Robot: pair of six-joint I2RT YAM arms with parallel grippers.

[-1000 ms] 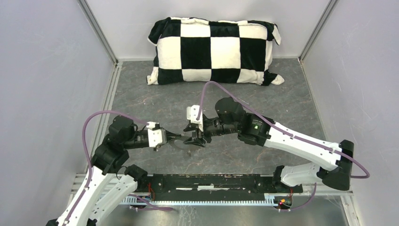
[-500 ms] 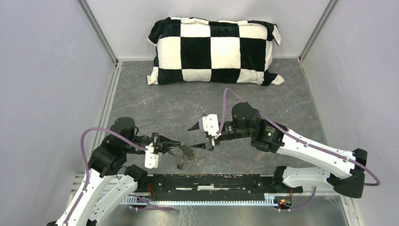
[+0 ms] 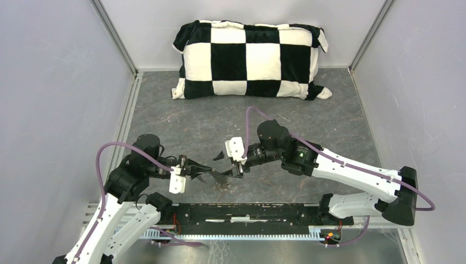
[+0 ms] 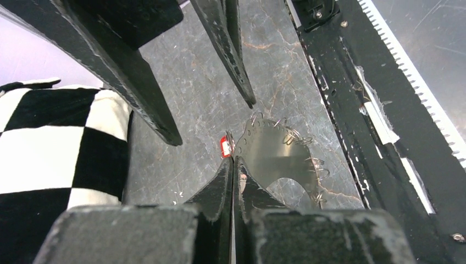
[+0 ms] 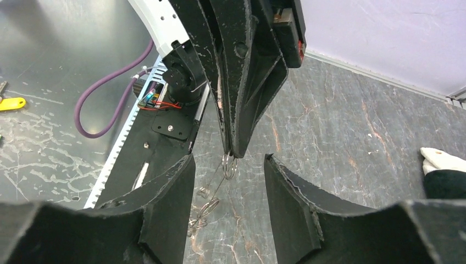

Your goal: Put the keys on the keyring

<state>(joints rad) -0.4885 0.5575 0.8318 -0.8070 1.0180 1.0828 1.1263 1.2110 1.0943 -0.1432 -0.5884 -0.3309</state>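
Pinching the ring at its rim, the left tool is clenched; the right tool is released. Thin wire is judged light, springy, slippery.

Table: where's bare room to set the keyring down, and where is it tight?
Free: grey mat between the checkered pillow and the right arm, and the mat's far right corner. Crowded: near centre, where left gripper, right gripper and keyring meet.

White-shelled arms — black joints, purple cables (scuffed black fingers).
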